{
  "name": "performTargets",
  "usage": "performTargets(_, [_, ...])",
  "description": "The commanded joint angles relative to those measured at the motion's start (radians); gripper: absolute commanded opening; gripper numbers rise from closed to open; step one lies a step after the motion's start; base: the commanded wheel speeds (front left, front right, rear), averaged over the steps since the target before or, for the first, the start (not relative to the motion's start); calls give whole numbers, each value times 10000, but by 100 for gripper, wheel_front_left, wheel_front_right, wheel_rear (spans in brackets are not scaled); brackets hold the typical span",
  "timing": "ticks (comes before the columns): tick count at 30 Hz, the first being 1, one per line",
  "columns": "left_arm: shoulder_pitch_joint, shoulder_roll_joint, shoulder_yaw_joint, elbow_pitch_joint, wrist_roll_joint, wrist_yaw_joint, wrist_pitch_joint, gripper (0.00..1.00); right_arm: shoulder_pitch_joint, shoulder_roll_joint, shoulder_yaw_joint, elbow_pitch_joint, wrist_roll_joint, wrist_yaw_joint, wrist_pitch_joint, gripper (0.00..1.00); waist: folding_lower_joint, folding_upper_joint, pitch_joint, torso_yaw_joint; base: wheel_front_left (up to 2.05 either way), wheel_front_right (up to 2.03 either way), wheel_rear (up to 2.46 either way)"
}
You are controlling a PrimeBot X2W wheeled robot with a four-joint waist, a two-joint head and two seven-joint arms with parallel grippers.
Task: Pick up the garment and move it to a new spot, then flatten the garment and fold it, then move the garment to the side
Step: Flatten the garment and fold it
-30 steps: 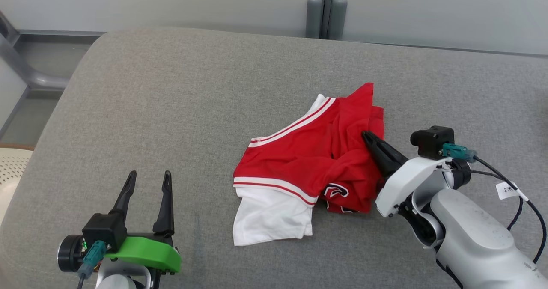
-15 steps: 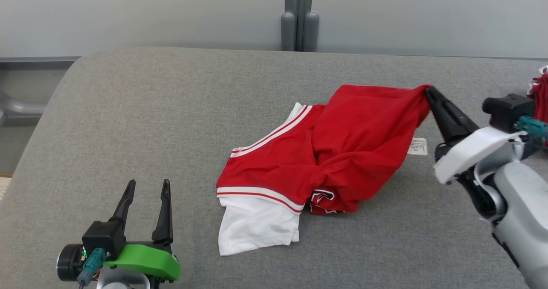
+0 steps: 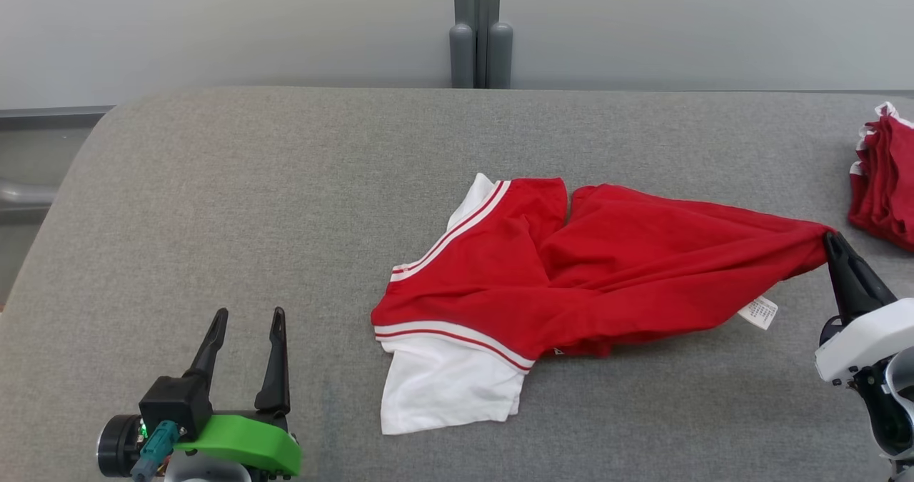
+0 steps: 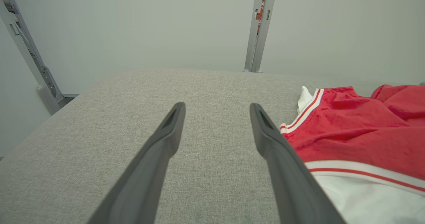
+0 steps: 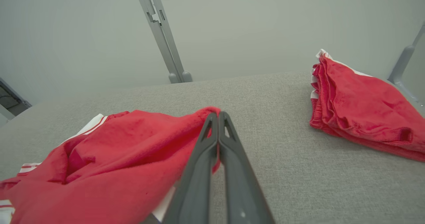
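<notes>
While my right gripper (image 3: 830,239) is pinched tight on a red corner of the garment (image 3: 571,282), which lies stretched across the middle of the grey padded table (image 3: 250,182), I want a low, steady sideways pull, stopping short of the folded red pile (image 3: 885,175). My left gripper (image 3: 248,313) sits wide open, holding nothing.

No legible text, care tag (image 3: 758,312) on garment (image 3: 571,282) unreadable
</notes>
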Motion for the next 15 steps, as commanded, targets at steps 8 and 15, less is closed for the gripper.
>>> performTargets(8, [84,22,75,-20,128,-24,-30,100,330,891,-752,-1232,-1240,-6,-419,100,0,0,-114,-286,0,0,0])
performTargets(15, [145,12,190,-92,146,-21,-30,100,971,1627,-474,-1961,-1665,-6,-1384,100,0,0,-141,-548,0,0,0])
